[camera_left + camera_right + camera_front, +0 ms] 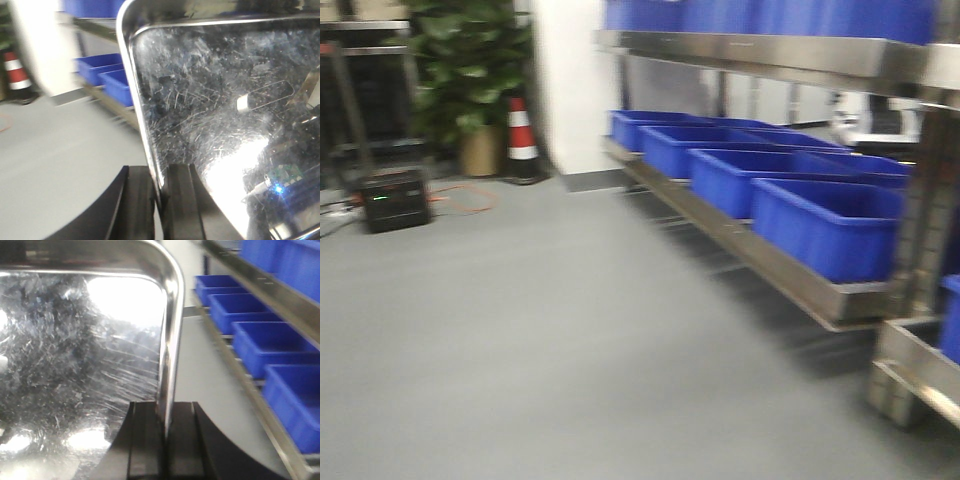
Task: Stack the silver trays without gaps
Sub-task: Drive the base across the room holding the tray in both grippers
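Note:
A scratched silver tray [215, 100] fills the left wrist view, and my left gripper [159, 197] is shut on its left rim, one finger inside and one outside. In the right wrist view the same kind of silver tray [75, 345] fills the left half, with my right gripper [165, 440] shut on its right rim. The tray hangs above the grey floor between the two grippers. Neither gripper nor any tray shows in the front view, which is blurred.
A long steel rack [760, 255] runs along the right with several blue bins [825, 225] on its lower shelf and more on the upper shelf [770, 50]. A traffic cone [522, 140], a potted plant [470, 80] and a black box [395, 198] stand at the far left.

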Motion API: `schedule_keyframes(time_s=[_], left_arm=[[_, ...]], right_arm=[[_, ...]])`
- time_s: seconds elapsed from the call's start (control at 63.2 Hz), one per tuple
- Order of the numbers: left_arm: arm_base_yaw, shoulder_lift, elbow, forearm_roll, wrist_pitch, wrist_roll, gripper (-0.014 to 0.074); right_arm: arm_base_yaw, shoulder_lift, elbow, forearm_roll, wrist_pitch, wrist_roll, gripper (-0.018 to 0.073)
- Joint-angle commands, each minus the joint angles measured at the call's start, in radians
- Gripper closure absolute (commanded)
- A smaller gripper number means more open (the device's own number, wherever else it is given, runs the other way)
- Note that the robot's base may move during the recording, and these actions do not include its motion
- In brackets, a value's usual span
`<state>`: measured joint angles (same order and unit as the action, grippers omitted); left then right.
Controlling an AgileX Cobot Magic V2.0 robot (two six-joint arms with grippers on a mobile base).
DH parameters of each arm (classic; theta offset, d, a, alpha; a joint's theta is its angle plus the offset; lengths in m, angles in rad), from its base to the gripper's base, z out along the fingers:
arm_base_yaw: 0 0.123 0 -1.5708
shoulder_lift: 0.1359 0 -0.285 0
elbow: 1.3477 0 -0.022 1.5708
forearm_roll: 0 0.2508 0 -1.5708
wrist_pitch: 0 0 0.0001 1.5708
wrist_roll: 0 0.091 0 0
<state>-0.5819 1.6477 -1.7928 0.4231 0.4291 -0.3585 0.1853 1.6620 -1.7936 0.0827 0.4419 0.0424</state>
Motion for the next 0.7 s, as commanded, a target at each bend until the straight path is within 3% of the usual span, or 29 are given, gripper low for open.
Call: schedule_keyframes(time_s=[0.0,0.68], left_arm=[[-0.009,-0.014,-0.007,-0.008,-0.059,0.010,0.0585],[-0.009,-0.014,-0.007,-0.008,-0.059,0.010,0.0585]], right_arm=[[0.009,-0.017,-0.012,0.011,-0.053,-0.016,0.0640],[0.009,-0.017,-0.012,0.011,-0.053,-0.016,0.0640]])
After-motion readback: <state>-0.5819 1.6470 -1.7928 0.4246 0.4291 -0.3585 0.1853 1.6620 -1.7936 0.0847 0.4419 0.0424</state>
